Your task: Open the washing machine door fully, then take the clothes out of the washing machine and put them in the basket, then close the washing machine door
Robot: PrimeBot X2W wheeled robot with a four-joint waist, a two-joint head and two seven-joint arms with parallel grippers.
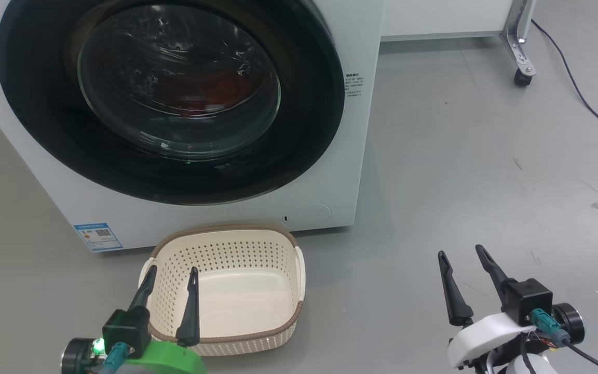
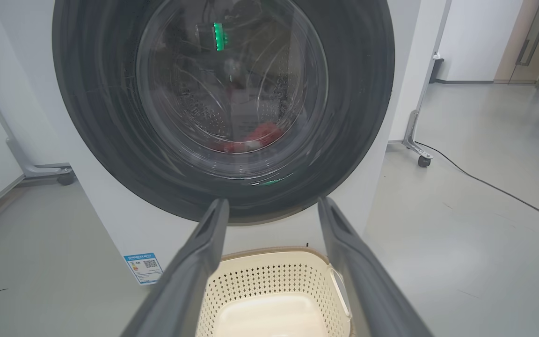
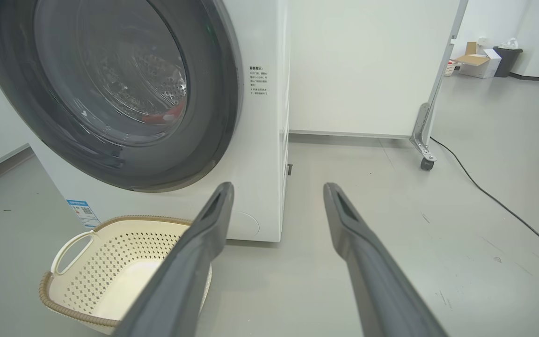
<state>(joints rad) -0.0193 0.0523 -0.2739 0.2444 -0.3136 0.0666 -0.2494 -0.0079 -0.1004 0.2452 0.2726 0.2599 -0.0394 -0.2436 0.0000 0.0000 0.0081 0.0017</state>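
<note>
1. Left tool (image 1: 172, 270) in the head view hangs with its two long dark fingers spread and nothing between them, over the near end of the basket (image 1: 283, 259). The right tool (image 1: 460, 252) stands just as wide and empty above bare grey floor, well apart from the basket. That basket is cream perforated plastic, a rounded rectangle with a brown woven-look rim, sitting on the floor just before the washing machine (image 1: 335, 182). The washing machine door (image 1: 174, 93), glossy black rim round bulging clear glass, lies shut. The clothes (image 1: 226, 83) glow red behind the glass. A blue sticker (image 1: 97, 236) marks the white front's lower corner.

2. From the left wrist, the left tool (image 2: 273, 202) frames the door (image 2: 232, 93), and the red clothes (image 2: 260, 135) lie low in the dimpled steel drum. The basket (image 2: 274, 276) sits below, between the fingers. A castor leg (image 2: 419, 154) and a black cable (image 2: 484, 185) lie off to the side.

3. From the right wrist, the right tool (image 3: 279, 187) points past the machine's corner. The basket (image 3: 70, 248) shows a white loop handle. A cardboard box (image 3: 477, 63) and a dark bin (image 3: 508, 58) stand far back.
</note>
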